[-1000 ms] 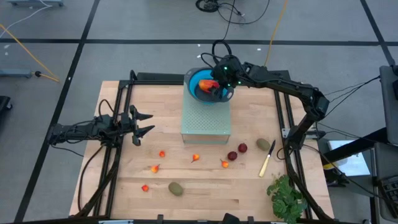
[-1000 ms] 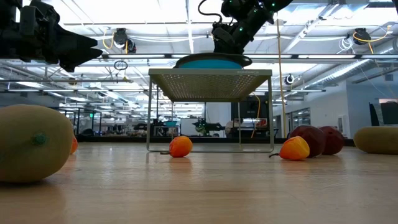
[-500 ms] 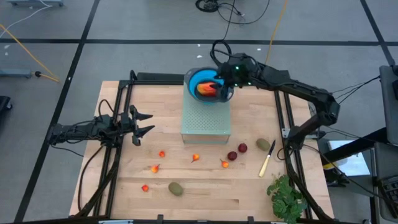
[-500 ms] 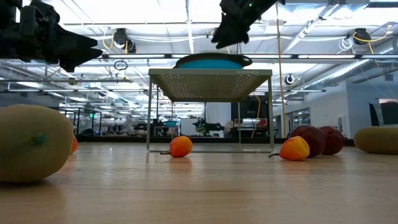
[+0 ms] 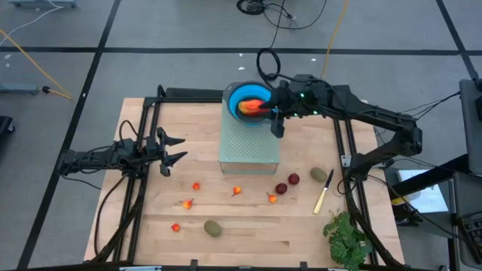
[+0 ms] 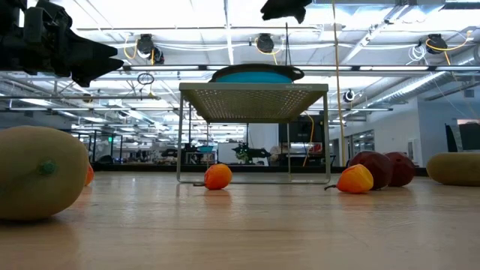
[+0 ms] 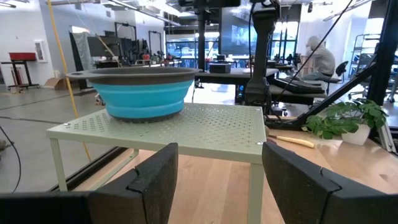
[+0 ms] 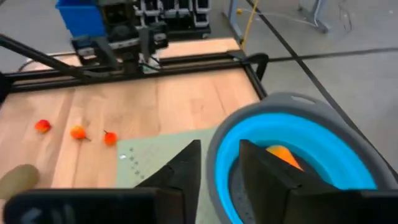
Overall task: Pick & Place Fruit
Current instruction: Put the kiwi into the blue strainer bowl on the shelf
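1. Up above the blue bowl (image 5: 248,104), the right end effector (image 5: 277,125) hangs empty, its fingers (image 8: 186,163) narrowly parted.
2. Inside that bowl lies the larger orange-red oblong fruit (image 5: 251,108); the bowl sits on a pale green perforated stand (image 5: 249,147).
3. Small orange-red pieces (image 5: 196,186), two dark red fruits (image 5: 287,183) and brownish-green ovals (image 5: 214,227) lie scattered on the counter (image 5: 143,233).
4. Off at the counter's left side, the left end effector (image 5: 173,150) waits, jaws apart and empty.
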### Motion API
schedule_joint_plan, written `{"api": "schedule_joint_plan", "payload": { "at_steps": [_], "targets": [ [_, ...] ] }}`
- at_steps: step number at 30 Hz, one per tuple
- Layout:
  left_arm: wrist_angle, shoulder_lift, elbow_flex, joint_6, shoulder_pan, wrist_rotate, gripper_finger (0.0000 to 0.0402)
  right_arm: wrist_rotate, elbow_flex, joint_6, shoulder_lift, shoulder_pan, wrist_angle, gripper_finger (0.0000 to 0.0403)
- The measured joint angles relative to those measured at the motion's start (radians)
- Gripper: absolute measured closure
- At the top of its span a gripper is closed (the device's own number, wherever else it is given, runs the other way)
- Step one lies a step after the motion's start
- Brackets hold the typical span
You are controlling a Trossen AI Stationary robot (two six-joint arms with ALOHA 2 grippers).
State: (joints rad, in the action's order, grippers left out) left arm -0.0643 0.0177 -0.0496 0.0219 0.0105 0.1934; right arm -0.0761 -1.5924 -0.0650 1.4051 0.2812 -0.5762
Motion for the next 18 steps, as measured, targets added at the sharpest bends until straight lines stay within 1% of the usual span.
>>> {"api": "schedule_joint_plan", "payload": {
  "at_steps": [4, 7, 12, 14, 18],
  "targets": [
    [0.0, 0.0, 0.0, 0.0, 0.0, 0.0, 0.0167, 0.002, 0.053, 0.0, -0.048, -0.03, 0.005, 0.0332],
    [0.0, 0.0, 0.0, 0.0, 0.0, 0.0, 0.0167, 0.042, 0.109, 0.006, -0.093, -0.051, 0.017, 0.0354],
    [0.0, 0.0, 0.0, 0.0, 0.0, 0.0, 0.0167, 0.049, 0.223, 0.044, -0.186, -0.062, 0.086, 0.0393],
    [0.0, 0.0, 0.0, 0.0, 0.0, 0.0, 0.0167, 0.049, 0.272, 0.06, -0.229, -0.062, 0.108, 0.04],
    [0.0, 0.0, 0.0, 0.0, 0.0, 0.0, 0.0167, 0.048, 0.372, 0.083, -0.314, -0.062, 0.137, 0.0395]
  ]
}}
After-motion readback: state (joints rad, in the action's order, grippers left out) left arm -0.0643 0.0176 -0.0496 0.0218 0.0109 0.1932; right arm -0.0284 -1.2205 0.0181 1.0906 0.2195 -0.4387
